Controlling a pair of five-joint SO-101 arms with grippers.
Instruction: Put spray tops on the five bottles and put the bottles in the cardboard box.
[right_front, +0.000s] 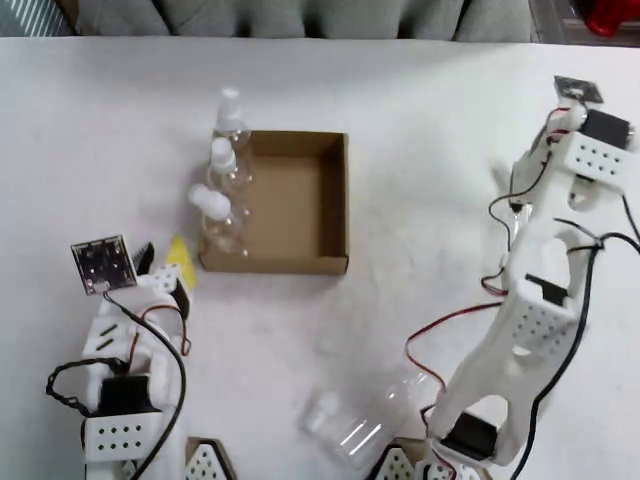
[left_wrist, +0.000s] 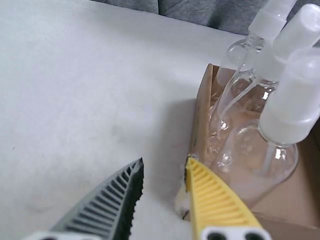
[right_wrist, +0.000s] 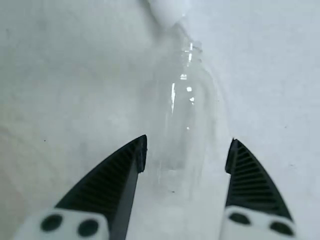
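The open cardboard box (right_front: 335, 200) sits mid-table. Three clear bottles with white spray tops (right_front: 225, 165) stand upright in it along one wall (left_wrist: 202, 125). My left gripper (right_front: 162, 252) is just outside that corner of the box, open with nothing between its fingers (left_wrist: 164, 161). A fourth clear bottle (right_front: 380, 418) lies on its side near the front edge. My right gripper (right_wrist: 187, 141) is open, straddling a fifth clear bottle (right_wrist: 182, 115) that lies on the table. A white spray top (right_wrist: 167, 10) lies at that bottle's neck; I cannot tell whether it is attached.
The right arm (right_front: 540, 310) stretches from its base at the front edge up the right side of the table. The left arm's base (right_front: 120, 430) stands at the front left. Grey cushions (right_front: 300, 15) line the far edge.
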